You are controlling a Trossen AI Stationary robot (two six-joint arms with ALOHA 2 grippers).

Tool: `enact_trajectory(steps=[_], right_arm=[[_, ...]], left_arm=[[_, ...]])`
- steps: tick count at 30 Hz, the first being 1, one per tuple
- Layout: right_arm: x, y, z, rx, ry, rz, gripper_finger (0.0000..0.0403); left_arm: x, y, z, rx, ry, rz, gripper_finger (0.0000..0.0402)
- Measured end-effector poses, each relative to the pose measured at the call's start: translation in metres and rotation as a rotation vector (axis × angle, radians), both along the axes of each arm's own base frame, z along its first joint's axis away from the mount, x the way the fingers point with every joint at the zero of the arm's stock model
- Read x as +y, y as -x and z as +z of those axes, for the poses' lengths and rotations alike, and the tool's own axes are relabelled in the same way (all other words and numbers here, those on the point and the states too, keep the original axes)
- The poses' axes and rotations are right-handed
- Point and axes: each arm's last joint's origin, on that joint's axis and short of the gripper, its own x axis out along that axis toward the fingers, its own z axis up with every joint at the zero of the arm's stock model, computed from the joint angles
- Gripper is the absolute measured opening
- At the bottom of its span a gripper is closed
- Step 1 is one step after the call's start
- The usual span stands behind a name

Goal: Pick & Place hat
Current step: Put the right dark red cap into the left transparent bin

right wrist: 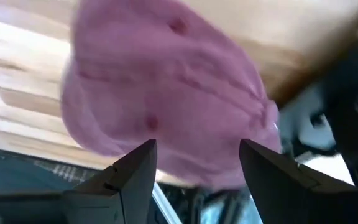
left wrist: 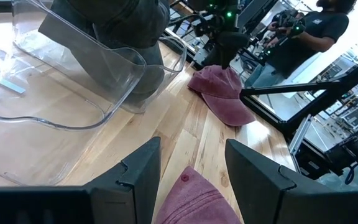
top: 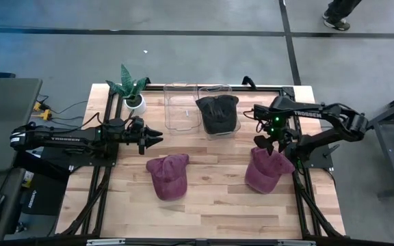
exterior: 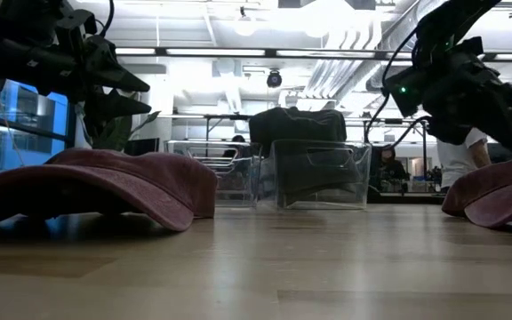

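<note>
My left gripper (top: 157,139) reaches level across the table, fingers spread and holding nothing, poised above and just behind the left hat, beside the empty bin (top: 180,106). The next bin (top: 219,116) holds a dark hat (top: 217,111). My right arm folds back on itself, its gripper (top: 268,143) spread wide over the right hat (top: 266,171) at the table (top: 211,205) edge.

A potted plant (top: 131,89) stands at the table's (top: 211,205) back left corner; a person (left wrist: 303,37) stands beyond.
</note>
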Motion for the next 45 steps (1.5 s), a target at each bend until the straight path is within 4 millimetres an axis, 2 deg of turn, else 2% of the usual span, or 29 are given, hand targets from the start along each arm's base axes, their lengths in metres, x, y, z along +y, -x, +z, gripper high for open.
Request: enact_trajectory(steps=[7,15,25,45], right_arm=[[-0.005,-0.009,-0.003,-0.115,0.064,0.037,0.0224],[-0.009,-0.006,-0.005,-0.052,0.201,0.139,0.0224],[-0.007,-0.003,-0.006,-0.035,0.174,0.156,0.0224],[0.003,0.007,-0.042,-0.106,0.089,0.054,0.0224]], left_arm=[[0.000,0.000,0.000,0.000,0.000,0.000,0.0172],[0.000,0.000,0.000,0.000,0.000,0.000,0.0172],[0.000,0.000,0.000,0.002,0.000,0.000,0.0172],[0.000,0.000,-0.001,0.015,0.002,0.000,0.0172]])
